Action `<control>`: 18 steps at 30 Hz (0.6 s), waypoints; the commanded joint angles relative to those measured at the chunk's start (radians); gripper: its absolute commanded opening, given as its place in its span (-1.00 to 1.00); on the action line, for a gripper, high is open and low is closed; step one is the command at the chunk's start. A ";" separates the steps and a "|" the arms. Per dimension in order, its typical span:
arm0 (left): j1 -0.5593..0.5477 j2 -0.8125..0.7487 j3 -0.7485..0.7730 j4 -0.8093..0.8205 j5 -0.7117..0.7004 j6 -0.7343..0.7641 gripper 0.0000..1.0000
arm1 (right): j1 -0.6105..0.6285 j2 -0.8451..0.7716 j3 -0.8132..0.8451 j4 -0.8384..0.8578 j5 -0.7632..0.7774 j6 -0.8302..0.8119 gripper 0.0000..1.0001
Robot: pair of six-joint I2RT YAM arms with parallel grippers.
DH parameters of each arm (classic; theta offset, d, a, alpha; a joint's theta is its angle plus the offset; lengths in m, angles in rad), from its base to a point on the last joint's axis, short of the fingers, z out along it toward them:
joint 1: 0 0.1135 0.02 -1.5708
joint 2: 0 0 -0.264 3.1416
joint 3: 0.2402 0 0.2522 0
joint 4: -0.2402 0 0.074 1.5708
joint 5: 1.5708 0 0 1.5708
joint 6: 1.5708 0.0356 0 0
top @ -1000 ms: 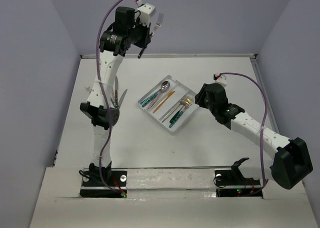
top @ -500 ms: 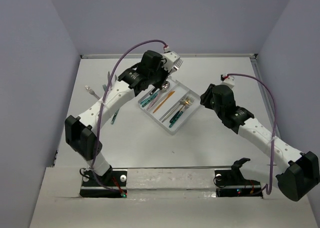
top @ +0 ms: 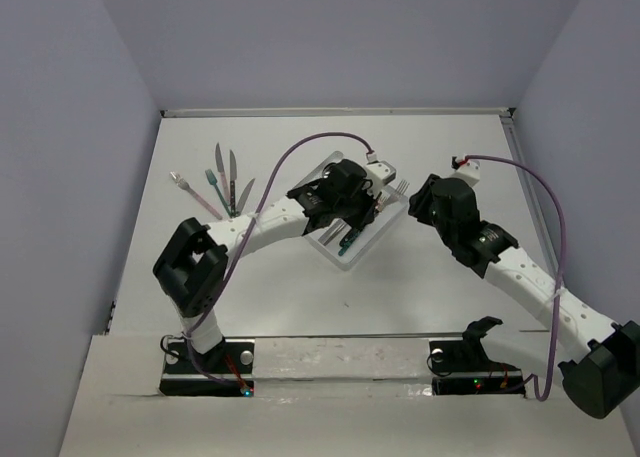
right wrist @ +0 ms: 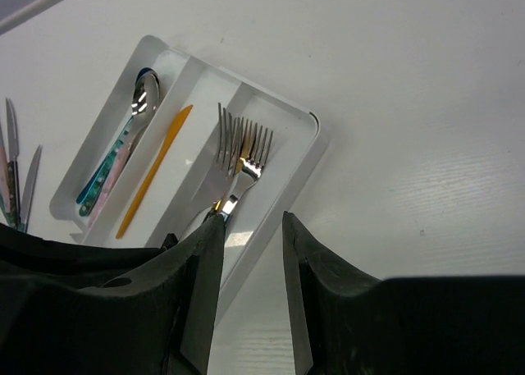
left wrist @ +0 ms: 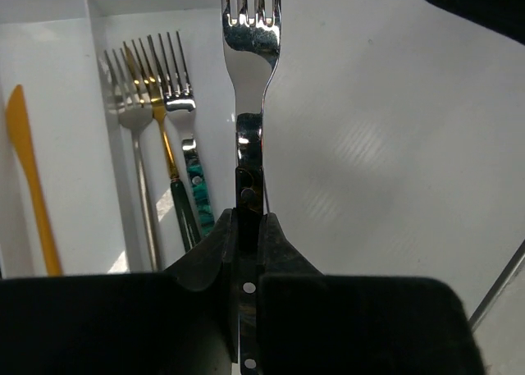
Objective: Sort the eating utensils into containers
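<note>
My left gripper [top: 380, 180] is shut on a silver fork [left wrist: 250, 38] with a dark riveted handle. It holds the fork above the outer edge of the fork compartment of the clear whitish tray [top: 346, 259], tines pointing away from me. In the left wrist view that compartment [left wrist: 98, 30] holds three forks [left wrist: 156, 88], and an orange knife [left wrist: 29, 170] lies in the middle one. The right wrist view shows the tray [right wrist: 310, 149] with spoons [right wrist: 138, 100], the orange knife [right wrist: 156, 166] and forks [right wrist: 242, 141]. My right gripper [right wrist: 250, 227] is open and empty, just right of the tray [top: 420, 205].
Several loose knives and a fork [top: 218, 185] lie on the white table left of the tray; their tips also show in the right wrist view [right wrist: 16, 170]. The left arm [top: 280, 222] stretches across the tray. Walls bound the table at the back and sides.
My left arm has swung down from high at the back to just over the tray's right side, carrying the fork. My right arm has drawn slightly right.
</note>
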 commanded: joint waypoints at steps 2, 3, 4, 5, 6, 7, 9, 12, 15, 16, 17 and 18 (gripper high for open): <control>-0.023 0.081 0.015 0.125 0.051 -0.084 -1.00 | -0.001 -0.020 -0.018 -0.017 0.040 0.025 -0.20; -0.023 0.093 0.022 0.125 0.055 -0.085 -1.00 | -0.001 -0.021 -0.018 -0.019 0.040 0.023 -0.19; -0.021 0.101 0.031 0.121 0.064 -0.084 -1.00 | -0.001 -0.023 -0.018 -0.020 0.040 0.020 -0.19; -0.021 0.105 0.043 0.120 0.067 -0.082 -1.00 | -0.001 -0.023 -0.020 -0.020 0.041 0.015 -0.20; -0.020 0.105 0.045 0.121 0.064 -0.082 -1.00 | -0.001 -0.021 -0.018 -0.020 0.041 0.012 -0.20; -0.020 0.105 0.048 0.121 0.045 -0.090 -1.00 | -0.001 -0.021 -0.018 -0.022 0.044 0.009 -0.19; -0.015 0.110 0.046 0.120 0.034 -0.102 -1.00 | -0.001 -0.021 -0.014 -0.025 0.046 0.005 -0.19; -0.014 0.110 0.037 0.114 0.000 -0.130 -1.00 | -0.001 -0.026 -0.014 -0.026 0.046 0.003 -0.20; -0.010 0.101 0.032 0.112 -0.046 -0.153 -0.91 | -0.001 -0.027 -0.014 -0.026 0.047 -0.001 -0.19; -0.007 0.101 0.031 0.112 -0.067 -0.159 -0.90 | -0.001 -0.029 -0.015 -0.025 0.047 -0.001 -0.19; -0.006 0.107 0.035 0.112 -0.069 -0.162 -0.90 | -0.001 -0.030 -0.015 -0.026 0.047 -0.005 -0.19; -0.004 0.116 0.045 0.103 -0.071 -0.167 -0.88 | -0.001 -0.034 -0.017 -0.028 0.049 -0.006 -0.19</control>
